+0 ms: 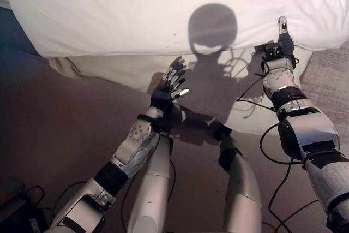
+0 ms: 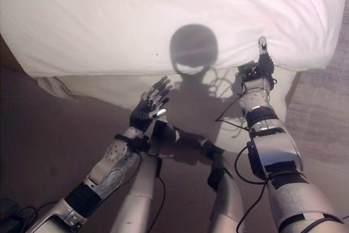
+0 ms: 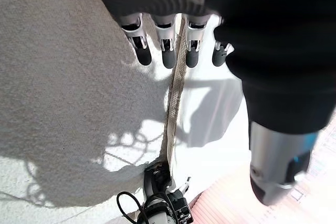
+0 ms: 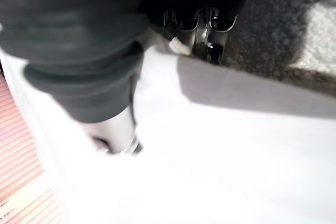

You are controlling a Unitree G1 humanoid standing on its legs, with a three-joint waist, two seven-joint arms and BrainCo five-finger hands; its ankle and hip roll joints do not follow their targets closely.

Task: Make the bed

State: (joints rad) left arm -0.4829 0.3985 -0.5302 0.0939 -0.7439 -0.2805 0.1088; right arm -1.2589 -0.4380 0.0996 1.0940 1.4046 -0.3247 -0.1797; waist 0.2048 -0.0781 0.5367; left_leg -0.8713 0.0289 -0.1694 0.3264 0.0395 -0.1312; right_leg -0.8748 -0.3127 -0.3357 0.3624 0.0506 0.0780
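A thick white duvet (image 1: 163, 9) covers the bed across the back of the view, and its lower edge hangs over a cream sheet (image 1: 120, 70) on the bed's side. My right hand (image 1: 279, 47) is at that edge on the right. Its thumb lies on top of the duvet while its curled fingers (image 4: 205, 30) sit under the cloth, not yet pinching it. My left hand (image 1: 169, 87) hovers in front of the cream sheet near the middle, with its fingers (image 3: 165, 51) straight and holding nothing, apart from the cloth.
Brown carpet (image 1: 65, 135) runs along the bed's near side. A paler woven rug (image 1: 327, 75) lies at the right past the bed's corner. Dark items (image 1: 13, 203) sit on the floor at the lower left.
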